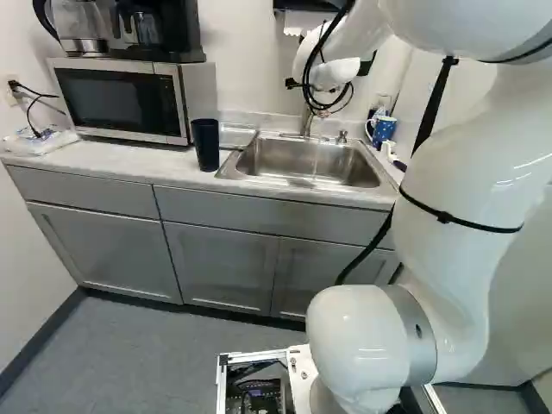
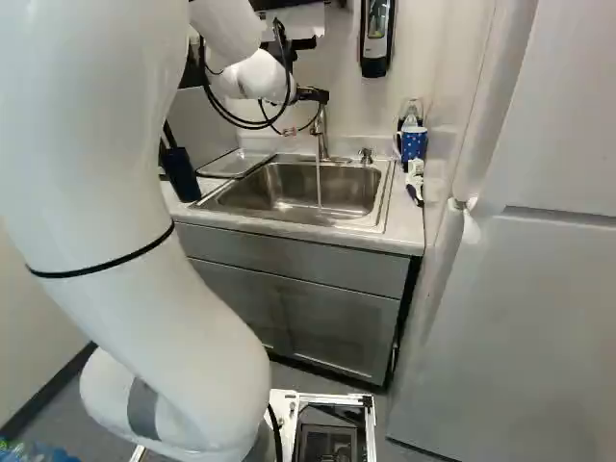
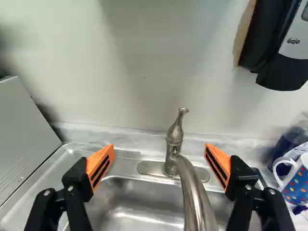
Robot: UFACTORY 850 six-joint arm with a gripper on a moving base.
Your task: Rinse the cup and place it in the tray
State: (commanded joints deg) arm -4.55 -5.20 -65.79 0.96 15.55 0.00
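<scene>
Cup [image 1: 205,144], dark, tall, one: upright on the counter [image 1: 112,155], left of the sink in the left base view, near the right end of the microwave. Outside the tray.

Tray [image 2: 234,164], shallow, one: on the counter between cup and sink; whether cup and tray touch, cannot tell.

Sink [image 2: 289,207], steel, single basin, set into the counter.

Faucet [image 2: 322,135], steel, at the back of the sink; a thin stream of water [image 2: 319,183] runs from it into the basin.

Gripper [image 2: 313,95], black, raised above the sink by the faucet. In the wrist view the fingers stand wide apart, orange pads [image 3: 100,166] facing each other, nothing clamped; faucet ahead, its spout reaching between them.

Pump [image 2: 366,156], small, steel, on the sink's back rim, right of the faucet in the right base view.

Mug [image 2: 414,144], blue with dots, white handle, beside the sink, on the side away from the cup.

Microwave [image 1: 121,97], silver and black, on the counter; coffee maker [image 1: 155,30] on top.
</scene>
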